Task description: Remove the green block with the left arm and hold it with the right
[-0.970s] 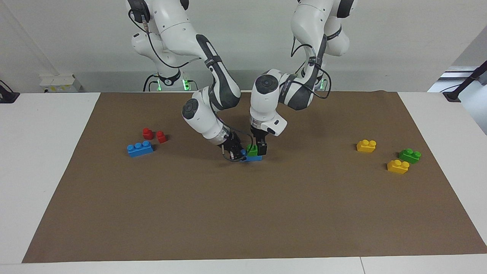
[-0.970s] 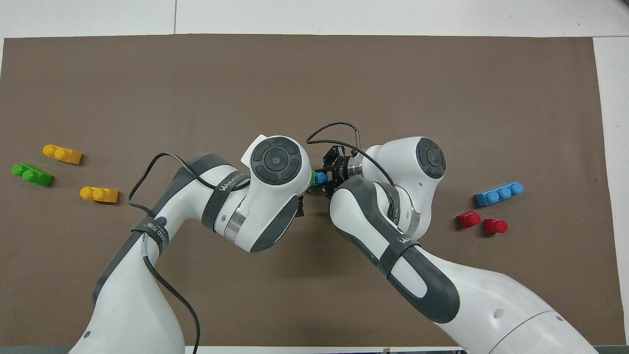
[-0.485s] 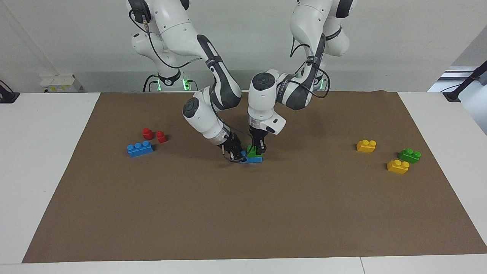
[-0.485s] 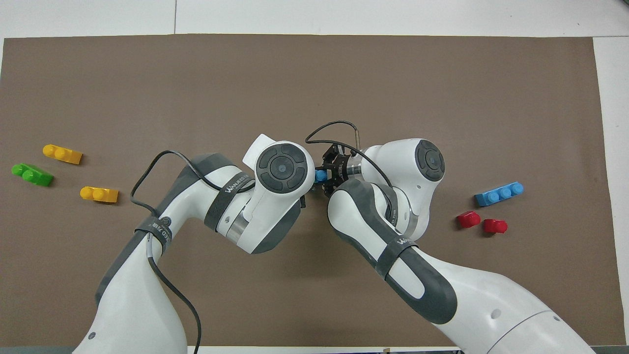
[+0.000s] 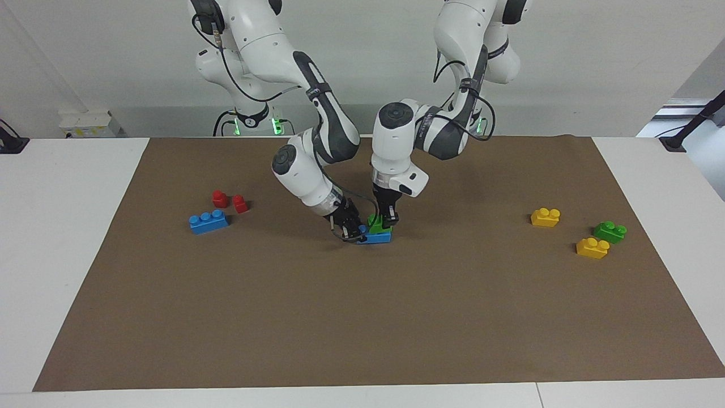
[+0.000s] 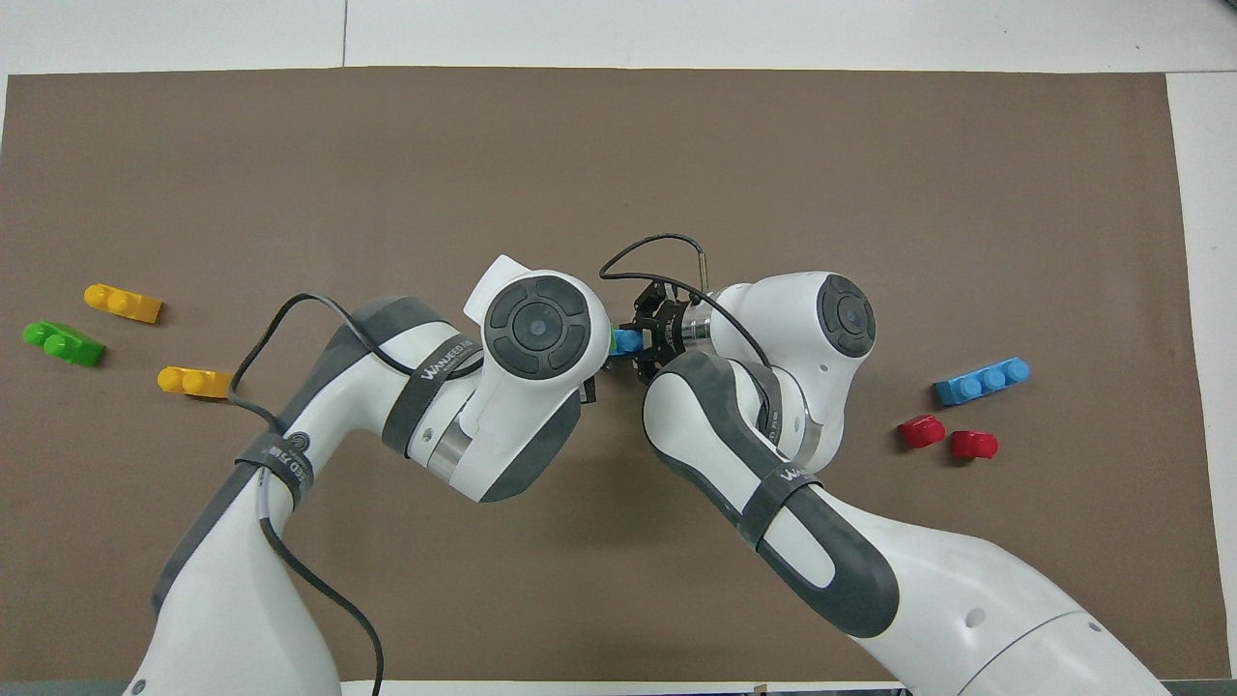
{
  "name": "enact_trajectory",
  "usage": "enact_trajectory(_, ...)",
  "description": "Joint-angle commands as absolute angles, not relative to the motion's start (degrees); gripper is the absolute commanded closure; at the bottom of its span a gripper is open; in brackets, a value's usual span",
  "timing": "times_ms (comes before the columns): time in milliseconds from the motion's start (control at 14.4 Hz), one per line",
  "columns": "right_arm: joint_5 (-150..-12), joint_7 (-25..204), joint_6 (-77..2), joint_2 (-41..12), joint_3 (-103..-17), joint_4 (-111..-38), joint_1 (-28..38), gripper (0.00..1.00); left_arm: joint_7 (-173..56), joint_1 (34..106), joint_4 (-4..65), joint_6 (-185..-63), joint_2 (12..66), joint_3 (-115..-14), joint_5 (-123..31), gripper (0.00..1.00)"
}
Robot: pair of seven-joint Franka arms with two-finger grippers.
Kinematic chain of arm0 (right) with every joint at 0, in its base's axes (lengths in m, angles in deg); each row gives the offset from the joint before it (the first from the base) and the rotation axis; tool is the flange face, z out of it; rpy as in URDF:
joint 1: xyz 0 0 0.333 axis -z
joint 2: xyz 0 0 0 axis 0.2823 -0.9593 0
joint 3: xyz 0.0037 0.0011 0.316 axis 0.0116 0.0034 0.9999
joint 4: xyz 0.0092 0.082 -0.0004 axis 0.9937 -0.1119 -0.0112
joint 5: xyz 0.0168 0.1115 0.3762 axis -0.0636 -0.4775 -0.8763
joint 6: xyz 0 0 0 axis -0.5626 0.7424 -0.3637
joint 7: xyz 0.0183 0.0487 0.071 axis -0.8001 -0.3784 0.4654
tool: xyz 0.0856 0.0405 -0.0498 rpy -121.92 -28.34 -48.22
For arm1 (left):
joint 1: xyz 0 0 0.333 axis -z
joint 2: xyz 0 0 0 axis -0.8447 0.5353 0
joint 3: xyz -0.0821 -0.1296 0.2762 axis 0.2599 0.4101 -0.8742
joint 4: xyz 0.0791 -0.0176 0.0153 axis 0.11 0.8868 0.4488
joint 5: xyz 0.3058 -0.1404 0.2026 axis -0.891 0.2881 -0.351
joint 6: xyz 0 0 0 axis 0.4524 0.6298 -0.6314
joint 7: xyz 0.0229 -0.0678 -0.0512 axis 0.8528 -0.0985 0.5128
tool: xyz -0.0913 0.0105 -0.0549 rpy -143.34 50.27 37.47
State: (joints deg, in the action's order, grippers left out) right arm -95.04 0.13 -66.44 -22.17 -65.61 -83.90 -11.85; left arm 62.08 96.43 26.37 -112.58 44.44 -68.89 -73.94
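Note:
The green block (image 5: 374,223) sits on a blue brick (image 5: 378,237) in the middle of the brown mat. My left gripper (image 5: 386,221) comes down from above and its fingers close on the green block. My right gripper (image 5: 354,231) reaches in low from the right arm's end and grips the blue brick's end. In the overhead view the left wrist hides the left gripper. Only a sliver of the green block (image 6: 613,340) and the blue brick's end (image 6: 627,341) show there, beside the right gripper (image 6: 646,338).
Another green brick (image 5: 610,231) and two yellow bricks (image 5: 545,217) (image 5: 592,247) lie toward the left arm's end. A blue three-stud brick (image 5: 208,221) and two red pieces (image 5: 220,198) (image 5: 240,203) lie toward the right arm's end. All rest on the brown mat (image 5: 362,317).
The left wrist has turned and straightened up over the green block, and its fingers have closed in on it. The right gripper and the blue brick have stayed in place.

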Motion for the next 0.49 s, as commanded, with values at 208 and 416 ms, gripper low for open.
enact_trajectory(208,-97.11,1.59,-67.46,-22.42,-65.69,-84.33,-12.52,1.00,50.41,89.73,27.24,-103.48,35.74,-69.14,-74.20,1.00)
enact_trajectory(416,-96.94,1.77,-66.85,-22.42,-65.77,-83.54,-11.91,1.00,35.30,82.88,27.58,-102.76,35.38,-69.14,-74.20,1.00)
